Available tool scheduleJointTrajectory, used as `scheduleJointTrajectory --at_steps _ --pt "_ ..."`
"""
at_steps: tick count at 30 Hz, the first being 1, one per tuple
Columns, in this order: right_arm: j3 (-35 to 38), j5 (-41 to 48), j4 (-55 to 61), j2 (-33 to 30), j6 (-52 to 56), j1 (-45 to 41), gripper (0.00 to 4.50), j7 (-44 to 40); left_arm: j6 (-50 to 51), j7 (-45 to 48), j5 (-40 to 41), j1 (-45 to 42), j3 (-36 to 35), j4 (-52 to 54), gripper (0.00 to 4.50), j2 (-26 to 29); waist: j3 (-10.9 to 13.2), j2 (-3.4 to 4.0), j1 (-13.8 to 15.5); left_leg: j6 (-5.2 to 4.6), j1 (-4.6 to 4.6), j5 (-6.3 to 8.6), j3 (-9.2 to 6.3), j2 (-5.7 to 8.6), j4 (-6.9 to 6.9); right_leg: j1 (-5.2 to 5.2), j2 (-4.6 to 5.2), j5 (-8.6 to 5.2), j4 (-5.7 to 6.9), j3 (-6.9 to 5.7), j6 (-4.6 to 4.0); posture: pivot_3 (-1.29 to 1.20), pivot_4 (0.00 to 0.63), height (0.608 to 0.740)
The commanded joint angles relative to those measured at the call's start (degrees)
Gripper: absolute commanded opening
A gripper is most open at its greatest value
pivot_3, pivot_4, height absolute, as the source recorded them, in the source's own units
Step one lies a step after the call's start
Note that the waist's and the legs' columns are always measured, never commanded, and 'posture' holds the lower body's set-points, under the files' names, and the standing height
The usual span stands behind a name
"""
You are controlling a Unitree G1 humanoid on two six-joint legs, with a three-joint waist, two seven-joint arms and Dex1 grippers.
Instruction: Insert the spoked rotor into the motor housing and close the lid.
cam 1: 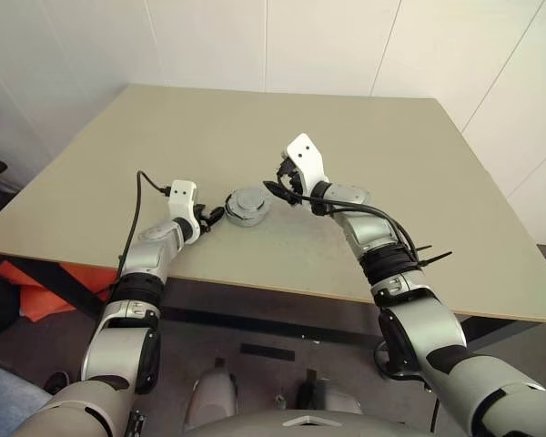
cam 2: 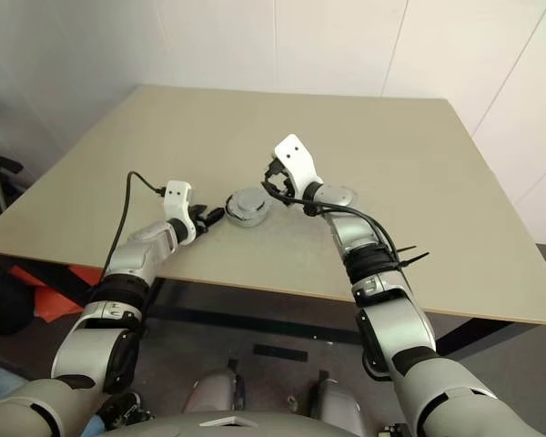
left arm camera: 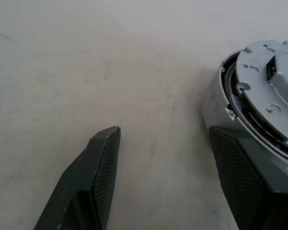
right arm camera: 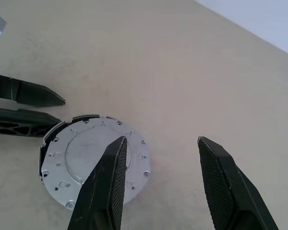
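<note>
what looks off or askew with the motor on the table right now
The lid sits on the motor housing but looks not fully seated: the left wrist view shows a dark gap under its rim, with the inside showing. The left gripper is open at the housing's side; the right gripper hovers open above.

Motor housing [left arm camera: 259, 110] cut off at the left wrist view's edge; lid [right arm camera: 93, 160] partly hidden behind a right pincer finger [right arm camera: 103, 191].

One motor housing [cam 1: 247, 206], one lid [right arm camera: 93, 163]
</note>
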State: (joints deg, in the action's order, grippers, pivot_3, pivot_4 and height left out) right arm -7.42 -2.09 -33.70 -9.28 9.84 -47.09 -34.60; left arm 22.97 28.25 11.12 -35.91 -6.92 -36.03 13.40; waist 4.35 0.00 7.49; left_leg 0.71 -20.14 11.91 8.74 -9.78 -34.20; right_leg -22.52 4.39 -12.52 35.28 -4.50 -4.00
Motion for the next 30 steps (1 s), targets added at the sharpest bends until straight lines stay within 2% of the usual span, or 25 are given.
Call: scheduleJointTrajectory --at_steps 1,6,20,24,30 --pt "0.2 0.3 0.9 0.0 -1.6 -2.3 2.59 0.6 5.0 5.6 3.0 0.8 2.9 4.8 3.06 -2.3 0.0 0.0 0.0 0.0 -0.01 0.0 0.0 0.0 0.0 0.0 0.0 0.0 -0.02 0.0 0.0 0.0 0.0 0.74" --pt "0.1 0.1 0.2 0.0 -2.3 -2.8 2.59 0.8 12.0 9.7 5.6 2.4 4.8 11.7 3.06 -3.8 0.0 0.0 0.1 -0.01 0.0 0.01 0.0 0.0 0.0 0.07 0.01 0.0 -0.09 -0.01 0.0 0.0 0.0 0.74" --pt "-0.1 0.1 0.2 -0.9 -1.5 -2.6 2.59 0.1 14.5 10.6 6.3 3.4 5.7 14.4 3.06 -3.5 0.0 0.02 -0.4 -0.02 0.04 0.01 -0.01 -0.04 0.01 0.09 -0.03 -0.01 -0.11 -0.03 0.03 0.0 0.0 0.74" --pt "0.8 1.0 -0.2 -1.4 0.5 -1.7 2.59 -0.1 17.6 12.5 9.2 5.5 3.5 19.3 3.06 0.0 0.0 0.03 -0.8 0.0 0.02 0.0 -0.01 -0.07 0.03 0.06 -0.06 -0.01 -0.17 -0.03 0.02 0.0 0.0 0.74" --pt "0.3 0.0 -0.8 -2.1 2.1 -0.4 2.59 1.4 20.8 15.8 12.5 10.0 -0.3 26.4 3.06 10.3 0.0 0.05 -2.4 0.01 -0.11 -0.01 0.0 -0.1 0.1 -0.1 -0.13 -0.01 -0.19 -0.02 0.01 0.0 0.0 0.74"
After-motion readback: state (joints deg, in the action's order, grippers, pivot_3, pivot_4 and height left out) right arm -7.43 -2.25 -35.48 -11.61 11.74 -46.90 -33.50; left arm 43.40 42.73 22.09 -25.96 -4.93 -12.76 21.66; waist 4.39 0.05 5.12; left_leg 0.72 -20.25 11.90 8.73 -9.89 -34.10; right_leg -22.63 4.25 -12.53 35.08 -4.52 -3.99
